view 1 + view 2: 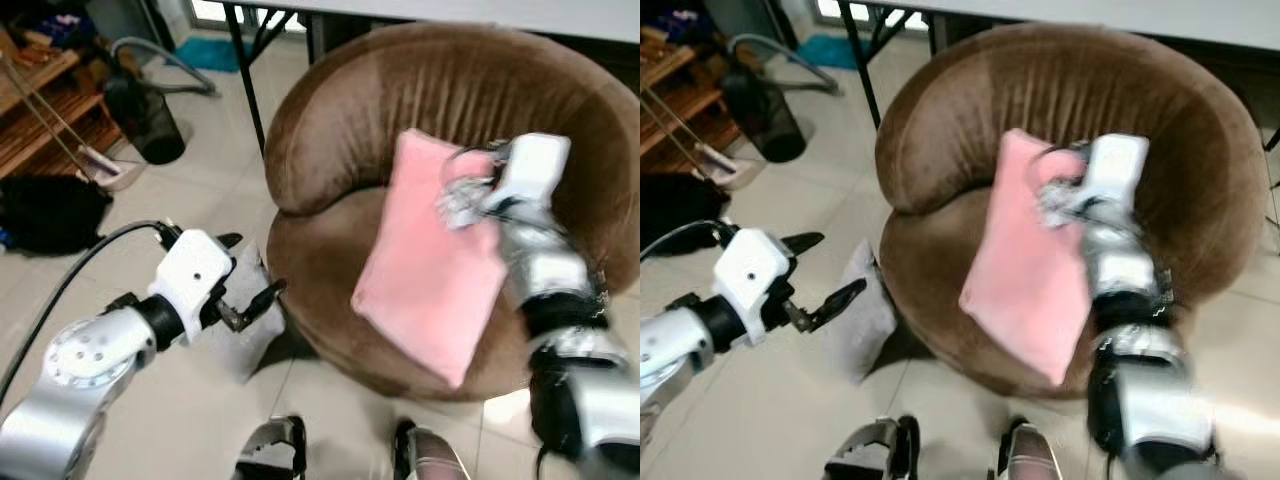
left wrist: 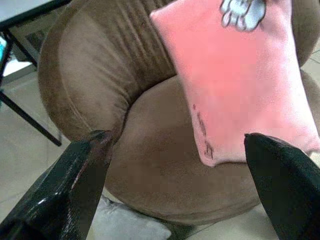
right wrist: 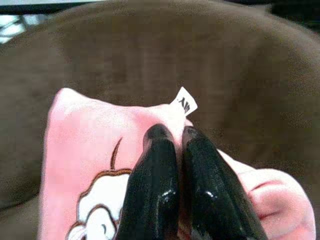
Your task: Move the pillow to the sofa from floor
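Pink pillow (image 1: pixel 1025 290) above the brown sofa (image 1: pixel 940 110) seat w/ right gripper (image 1: pixel 1058 190) at its top edge, prob pinching it. Left gripper (image 1: pixel 830 270) spread open over floor.

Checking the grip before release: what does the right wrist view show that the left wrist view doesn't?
Right wrist view: the right gripper pinched shut on the pillow's top edge, beside a small white tag.

Left wrist view: the left gripper open and apart from the pillow, the pillow's lower end hanging over the seat, a grey cushion on the floor and a table leg.

Both: the pink pillow with its cartoon print, against the brown sofa.
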{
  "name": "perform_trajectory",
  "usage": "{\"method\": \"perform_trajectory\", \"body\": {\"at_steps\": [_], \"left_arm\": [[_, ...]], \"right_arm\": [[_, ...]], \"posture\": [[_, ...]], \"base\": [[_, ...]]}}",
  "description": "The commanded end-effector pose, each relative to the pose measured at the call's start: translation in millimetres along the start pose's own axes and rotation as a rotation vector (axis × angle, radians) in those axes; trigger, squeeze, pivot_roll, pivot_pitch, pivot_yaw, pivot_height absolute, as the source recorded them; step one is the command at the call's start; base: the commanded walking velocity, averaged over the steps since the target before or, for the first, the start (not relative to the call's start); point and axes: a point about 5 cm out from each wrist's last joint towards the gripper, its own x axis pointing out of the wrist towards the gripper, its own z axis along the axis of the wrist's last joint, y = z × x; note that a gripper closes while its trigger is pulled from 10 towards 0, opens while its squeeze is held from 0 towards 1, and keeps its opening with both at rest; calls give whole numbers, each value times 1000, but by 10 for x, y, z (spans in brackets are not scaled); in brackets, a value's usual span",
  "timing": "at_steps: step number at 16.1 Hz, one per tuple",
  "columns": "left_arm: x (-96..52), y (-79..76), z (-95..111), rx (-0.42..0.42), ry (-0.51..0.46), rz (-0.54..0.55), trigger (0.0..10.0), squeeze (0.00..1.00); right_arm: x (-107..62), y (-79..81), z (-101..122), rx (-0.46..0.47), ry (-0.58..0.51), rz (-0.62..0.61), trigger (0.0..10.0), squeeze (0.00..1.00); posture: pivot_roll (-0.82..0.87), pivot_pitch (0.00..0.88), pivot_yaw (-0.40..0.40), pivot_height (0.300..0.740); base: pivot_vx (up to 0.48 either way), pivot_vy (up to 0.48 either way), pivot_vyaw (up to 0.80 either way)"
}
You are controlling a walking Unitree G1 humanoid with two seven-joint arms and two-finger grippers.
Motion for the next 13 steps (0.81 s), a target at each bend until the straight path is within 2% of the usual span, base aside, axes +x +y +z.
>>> {"method": "perform_trajectory", "body": {"at_steps": [1, 2, 3, 5, 7, 9, 10, 11, 13], "left_arm": [[-47, 20, 26, 14, 11, -6, 10000, 0], [-51, 29, 34, 15, 13, -6, 10000, 0], [-48, 33, 41, 15, 13, -6, 10000, 0], [-52, 9, 51, 7, 14, -11, 10000, 0], [-38, -9, 43, 1, 14, -10, 10000, 0], [-4, 9, 47, 13, 4, 6, 10000, 0], [19, 25, 46, 12, -10, 38, 10000, 0], [42, 40, 38, 12, -21, 81, 10000, 0], [63, 83, -127, -72, -3, 239, 10000, 0]], "right_arm": [[70, -75, 223, -3, -89, -50, 10000, 0], [100, -115, 298, -10, -112, -71, 10000, 0], [124, -139, 364, -1, -127, -73, 10000, 1000], [154, -122, 374, 1, -113, -32, 10000, 1000], [150, -81, 290, -2, -80, 9, 10000, 1000], [148, -50, 293, -63, -97, 33, 10000, 1000], [152, -50, 333, -81, -118, 36, 10000, 0], [154, -45, 369, -82, -138, 49, 10000, 0], [115, 73, 332, -31, -171, 166, 10000, 0]], "posture": [[150, 262, 95, 740], [156, 268, 97, 740], [157, 269, 97, 740], [156, 255, 92, 740], [154, 247, 88, 740], [146, 237, 87, 740], [138, 228, 83, 740], [127, 218, 78, 740], [67, 170, 64, 740]], "base": [[0, 0, 0], [0, 0, 0], [0, 0, 0], [0, 0, 0], [0, 0, 0], [0, 0, 0], [0, 0, 0], [0, 0, 0], [0, 0, 0]]}}
